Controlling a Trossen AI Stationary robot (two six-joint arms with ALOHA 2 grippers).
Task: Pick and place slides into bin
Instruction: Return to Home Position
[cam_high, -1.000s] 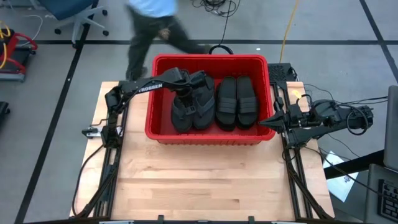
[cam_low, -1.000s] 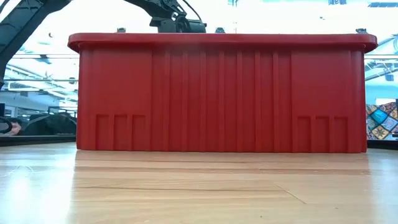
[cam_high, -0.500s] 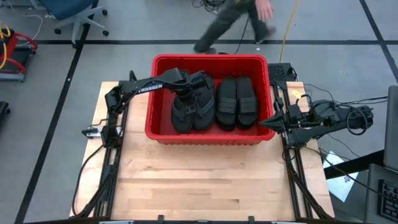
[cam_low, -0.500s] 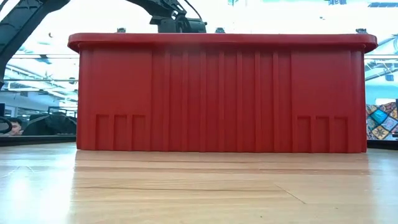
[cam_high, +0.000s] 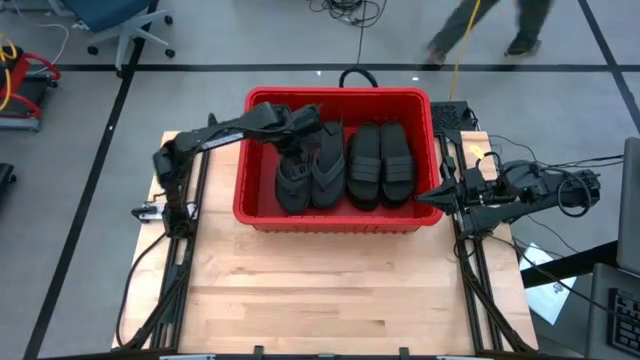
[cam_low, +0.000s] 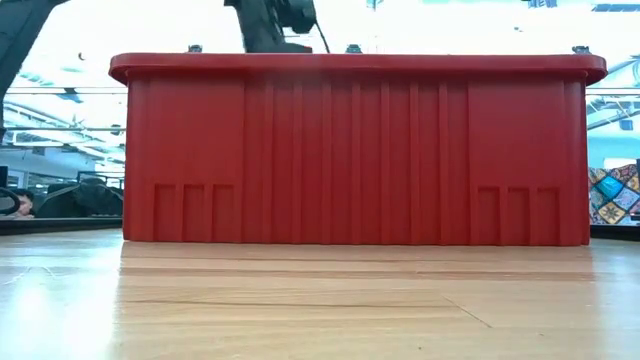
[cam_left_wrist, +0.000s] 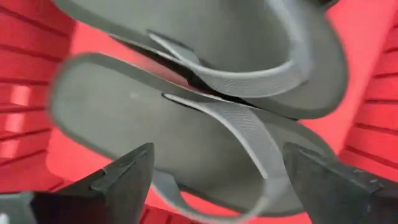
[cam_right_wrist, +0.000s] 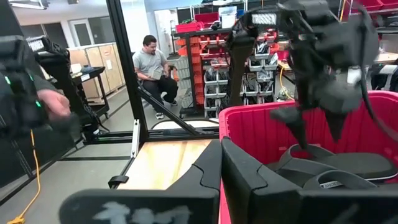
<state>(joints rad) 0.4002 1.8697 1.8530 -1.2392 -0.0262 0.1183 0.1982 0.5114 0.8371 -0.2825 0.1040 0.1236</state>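
While the left gripper (cam_high: 316, 124) hangs over the back left of the bin (cam_high: 262, 214), its jaws stand apart, gripping nothing, right above two thong slides (cam_high: 308, 176). Beside those, two ribbed slides (cam_high: 381, 163) lie flat, so all four sit inside the bin. Out by the bin's right wall, the right gripper (cam_high: 428, 197) waits, jaws together.

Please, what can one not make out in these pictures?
Low view: the red ribbed plastic bin hides everything inside.
High view: the left gripper covers part of the dark grey rubber thong sandals; any lower layer is hidden.
High view: a person is blurred, cut by the top edge.
The right gripper rests beside the bin.
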